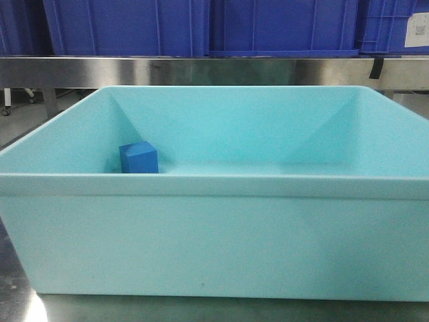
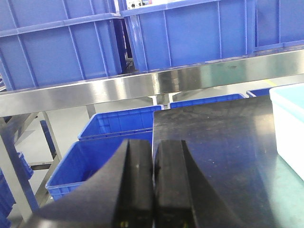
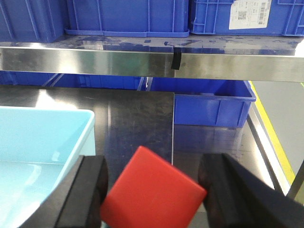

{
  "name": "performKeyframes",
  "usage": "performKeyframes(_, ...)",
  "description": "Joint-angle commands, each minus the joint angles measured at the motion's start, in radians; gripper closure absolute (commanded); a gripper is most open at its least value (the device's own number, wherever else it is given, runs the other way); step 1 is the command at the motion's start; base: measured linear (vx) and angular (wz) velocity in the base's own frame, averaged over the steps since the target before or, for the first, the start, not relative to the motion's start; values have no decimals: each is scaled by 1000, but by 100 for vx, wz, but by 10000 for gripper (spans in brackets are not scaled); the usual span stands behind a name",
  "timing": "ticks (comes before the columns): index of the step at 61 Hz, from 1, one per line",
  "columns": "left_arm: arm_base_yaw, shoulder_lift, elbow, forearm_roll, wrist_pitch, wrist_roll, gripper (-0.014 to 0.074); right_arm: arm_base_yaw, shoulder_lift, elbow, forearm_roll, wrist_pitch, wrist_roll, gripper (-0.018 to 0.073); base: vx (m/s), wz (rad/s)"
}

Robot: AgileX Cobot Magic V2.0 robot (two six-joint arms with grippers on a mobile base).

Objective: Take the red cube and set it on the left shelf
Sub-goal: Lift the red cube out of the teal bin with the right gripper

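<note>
left shelf [image 3: 95, 61] behind; red cube [image 3: 152, 194] wrist-view only

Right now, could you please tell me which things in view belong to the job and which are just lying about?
Job: small bright-red cube, held in the right gripper; brushed stainless-steel shelf carrying deep-blue plastic crates.
Lying about: pale turquoise plastic tub; small blue cube inside it; left gripper, shut.

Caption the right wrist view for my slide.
Right gripper holds the red cube beside the turquoise tub, facing the left shelf.
</note>
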Motion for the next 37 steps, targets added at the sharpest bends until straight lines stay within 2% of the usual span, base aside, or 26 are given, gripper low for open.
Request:
performKeyframes(1,-1,8,22,-5,-91,1,491,-8,1,-28,-9,-79,-9,501,0,0)
performKeyframes(37,-1,8,22,-5,-91,1,491,-8,1,-28,-9,-79,-9,501,0,0)
